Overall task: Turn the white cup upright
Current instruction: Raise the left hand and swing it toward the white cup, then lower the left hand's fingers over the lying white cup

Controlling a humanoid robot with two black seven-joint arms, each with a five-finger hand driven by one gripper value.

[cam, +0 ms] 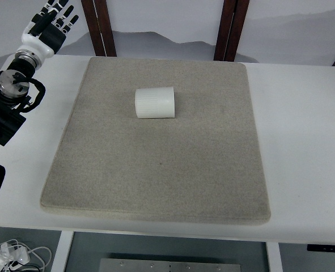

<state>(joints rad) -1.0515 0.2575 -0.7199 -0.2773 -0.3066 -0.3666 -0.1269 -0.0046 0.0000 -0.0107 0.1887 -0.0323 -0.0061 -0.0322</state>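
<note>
Lying on its side, the white cup (pixel 154 102) rests on the grey mat (pixel 156 170) in the mat's far half, a little left of centre, with its long axis running left to right across the picture; which end is the mouth cannot be told from this view. The mat covers most of the white bench (pixel 303 147). The left hand (pixel 52 20) hangs at the far left corner, off the mat and well apart from the cup, its fingers spread loosely and holding nothing, with its arm coming in along the left edge. The right hand is out of view. The cup lies to the right of the left hand and nearer the robot, so that hand is the one placed to reach it, crossing the mat's left edge to get there. Because the cup lies crosswise, a grasp would likely close around its ribbed wall, then tip one end up. Nothing of the flip looks done yet.
</note>
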